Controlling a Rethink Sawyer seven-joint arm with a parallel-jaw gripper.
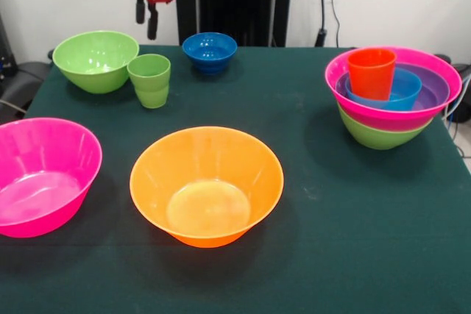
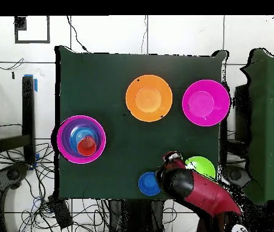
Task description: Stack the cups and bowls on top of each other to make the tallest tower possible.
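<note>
The tower stands at the right: a green bowl base, a wide pink bowl, a purple bowl, a blue bowl and the orange-red cup upright on top. It also shows in the overhead view. The light green cup stands upright beside a green bowl at the far left. A small blue bowl sits at the far middle. My gripper hangs open and empty, high above and behind the green cup. In the overhead view my arm hides that cup.
A big orange bowl sits upright at the near middle and a big pink bowl at the near left edge. From above they lie side by side, the orange bowl and the pink bowl. Cables hang behind the table.
</note>
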